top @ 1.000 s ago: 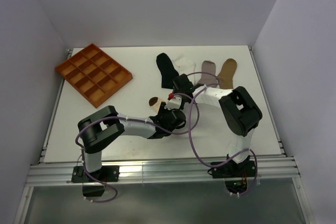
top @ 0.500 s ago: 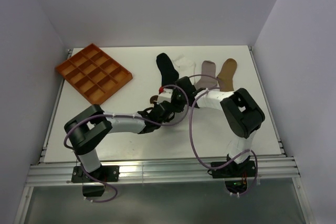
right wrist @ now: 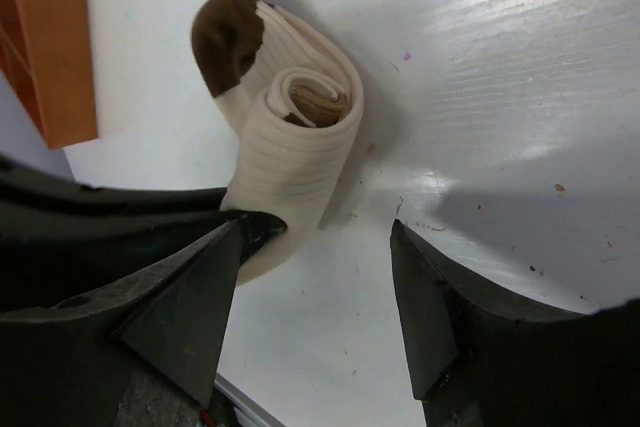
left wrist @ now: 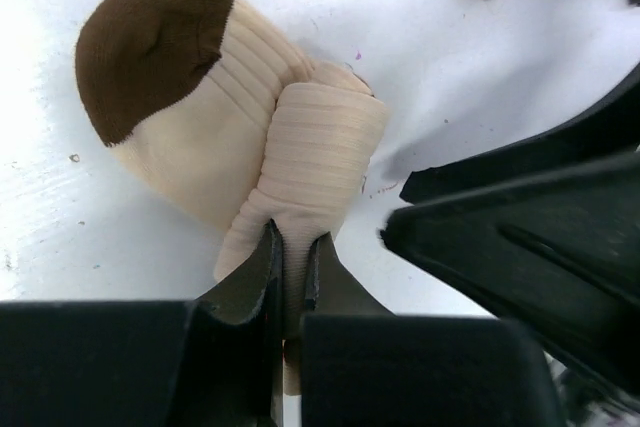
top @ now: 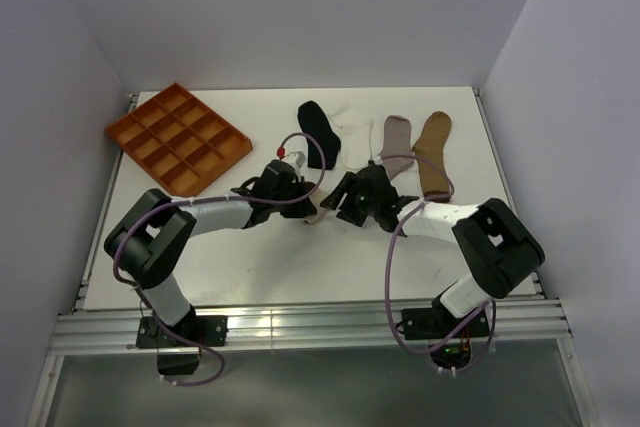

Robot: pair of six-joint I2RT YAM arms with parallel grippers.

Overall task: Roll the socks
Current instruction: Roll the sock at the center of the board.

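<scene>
Near the middle of the white table [top: 250,267], the cream sock [left wrist: 240,137] lies partly rolled, its brown toe end flat on the surface and the ribbed cream part coiled up beside it. The left gripper [left wrist: 290,242] pinches the loose end of that roll, its two dark fingers pressed together on a narrow fold of fabric. The right gripper [right wrist: 320,237] faces it from the other side with its fingers spread apart and nothing held between them. The roll sits just beyond its fingertips, close to the finger nearer the left gripper, and whether that finger touches the fabric cannot be told. From the right wrist the coil shows as a spiral with a brownish band at its core. Farther back on the table four more socks lie flat in a row: the black sock [top: 318,132], the white sock [top: 352,127] right against it, the grey sock [top: 397,137] and the tan sock [top: 433,147]. An orange tray [top: 178,139] of small compartments rests well apart at the back left
</scene>
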